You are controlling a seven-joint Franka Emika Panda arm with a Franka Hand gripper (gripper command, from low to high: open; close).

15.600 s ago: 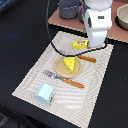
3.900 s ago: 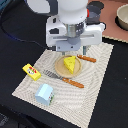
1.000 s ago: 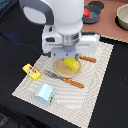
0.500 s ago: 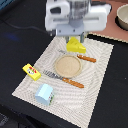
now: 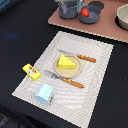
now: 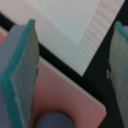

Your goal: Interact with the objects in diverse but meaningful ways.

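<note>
no words or numbers clear enough to read anywhere, yellow packet (image 5: 31,72) has red marks on it, too small and blurry to make out, nothing printed on the other things except a small blurry label on the light blue carton

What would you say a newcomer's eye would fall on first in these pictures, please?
Probably the yellow cheese wedge, sitting on the round tan plate in the middle of the striped placemat, with an orange-handled knife and fork on either side. Next, the red tomato in the grey saucepan on the pink board at the back. The wrist view is filled by the end effector, its two pads standing apart with nothing between them.
</note>
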